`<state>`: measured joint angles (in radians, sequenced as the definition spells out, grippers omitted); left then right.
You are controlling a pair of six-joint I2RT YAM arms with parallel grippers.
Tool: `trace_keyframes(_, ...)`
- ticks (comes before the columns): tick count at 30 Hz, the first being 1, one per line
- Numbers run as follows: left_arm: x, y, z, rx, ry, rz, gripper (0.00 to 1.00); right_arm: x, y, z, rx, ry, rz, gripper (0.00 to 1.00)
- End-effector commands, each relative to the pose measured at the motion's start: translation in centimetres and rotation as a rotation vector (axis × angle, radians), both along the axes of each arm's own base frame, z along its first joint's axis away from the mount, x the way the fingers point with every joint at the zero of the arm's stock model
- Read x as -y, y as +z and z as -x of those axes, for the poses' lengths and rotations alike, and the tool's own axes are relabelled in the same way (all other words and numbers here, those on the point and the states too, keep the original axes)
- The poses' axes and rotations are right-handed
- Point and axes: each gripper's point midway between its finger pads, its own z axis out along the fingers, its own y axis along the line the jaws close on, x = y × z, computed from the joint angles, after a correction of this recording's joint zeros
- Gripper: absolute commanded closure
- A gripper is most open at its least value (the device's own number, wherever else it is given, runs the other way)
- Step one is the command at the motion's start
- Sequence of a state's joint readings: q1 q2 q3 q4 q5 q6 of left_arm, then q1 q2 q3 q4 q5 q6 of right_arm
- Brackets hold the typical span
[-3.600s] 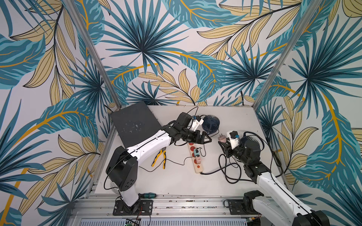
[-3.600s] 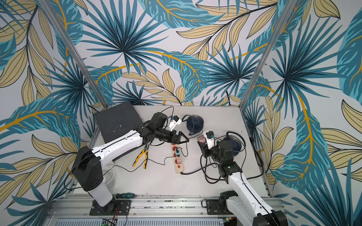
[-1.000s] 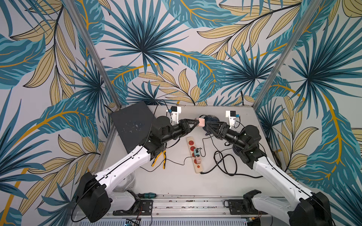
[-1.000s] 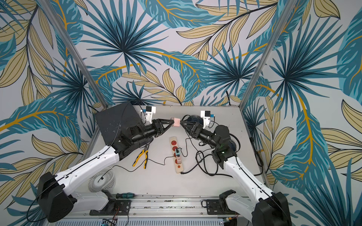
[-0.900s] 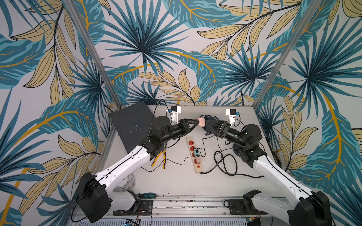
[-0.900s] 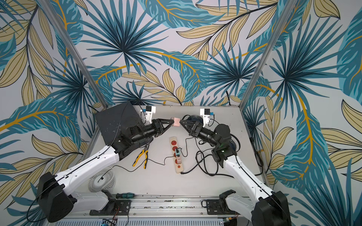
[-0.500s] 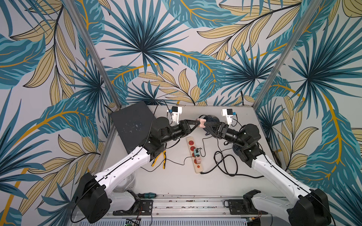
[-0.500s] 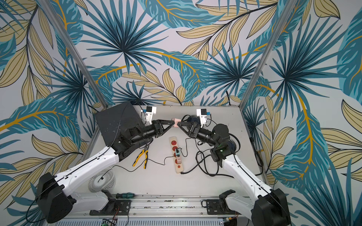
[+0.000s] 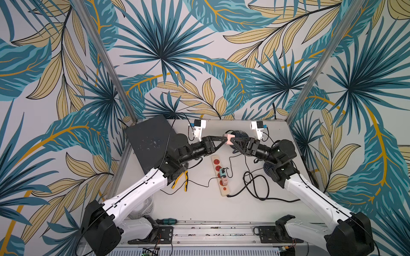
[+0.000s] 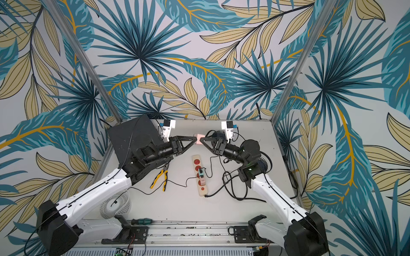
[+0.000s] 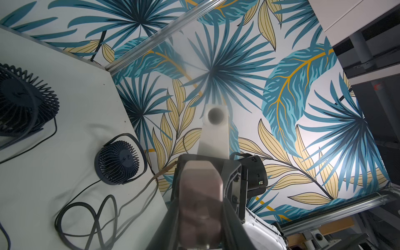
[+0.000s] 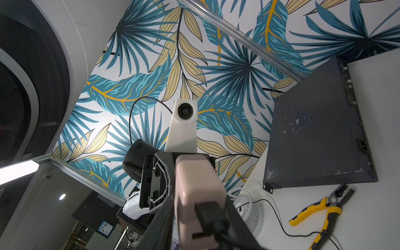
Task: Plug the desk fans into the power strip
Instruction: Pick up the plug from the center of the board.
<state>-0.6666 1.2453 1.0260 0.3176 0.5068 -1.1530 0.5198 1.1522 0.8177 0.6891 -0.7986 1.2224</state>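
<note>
The plugging is not done yet. My left pincer [image 9: 224, 140] and my right pincer [image 9: 233, 141] meet tip to tip up in the air. Both are squeezing the pale pink boxy plug [image 9: 228, 141] with its black cord (a hand-over, I think). The long cream-white power strip with round red sockets [image 9: 224, 192] lies flat on the grey table [image 9: 199, 206], below the pincers and apart from them. Two small plugs [image 9: 222, 171] sit in it, and its far end looks free. What is left: one pincer lets go, the plug comes down and gets pushed in
</note>
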Motion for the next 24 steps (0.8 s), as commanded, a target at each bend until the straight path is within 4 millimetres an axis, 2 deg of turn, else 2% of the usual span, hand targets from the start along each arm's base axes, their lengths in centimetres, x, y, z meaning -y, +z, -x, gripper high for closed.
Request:
trace_keyframes(1, 0.4, 0.0, 1.7, 0.013, -0.078, 0.02, 0.77, 0.0, 2.6, 0.8, 0.086, 0.03, -0.057, 0.65)
trace_keyframes(7, 0.4, -0.4, 2.4, 0.025, -0.105, -0.004, 0.77, 0.0, 3.0, 1.4, 0.095, 0.056, -0.065, 0.66)
trace_keyframes(11, 0.6, -1.1, 2.6, 0.017, -0.121, -0.022, 0.74, 0.1, 2.9, 1.5, 0.098, 0.055, -0.074, 0.83)
trace_keyframes(13, 0.4, -2.1, 2.4, 0.01, -0.098, -0.058, 0.63, 0.2, 2.6, 1.3, 0.097, 0.031, -0.061, 0.92)
trace_keyframes(15, 0.1, -3.2, 2.0, 0.014, -0.065, -0.108, 0.5, 0.2, 1.7, 0.7, 0.086, -0.005, -0.028, 0.95)
trace_keyframes(17, -0.4, -4.4, 1.5, 0.015, -0.03, -0.161, 0.28, 0.3, 0.4, -0.1, 0.066, -0.055, 0.013, 0.99)
trace_keyframes(19, -1.6, -5.7, 0.6, 0.009, 0.023, -0.196, 0.15, 0.6, -1.3, -1.1, 0.044, -0.122, 0.087, 1.0)
trace_keyframes(21, -3.4, -7.5, -0.4, -0.014, 0.095, -0.232, 0.1, 1.1, -3.6, -2.7, 0.009, -0.216, 0.204, 1.0)
trace_keyframes(24, -5.3, -11.2, -1.5, -0.064, 0.163, -0.335, 0.09, 2.6, -7.6, -4.7, -0.052, -0.339, 0.427, 1.0)
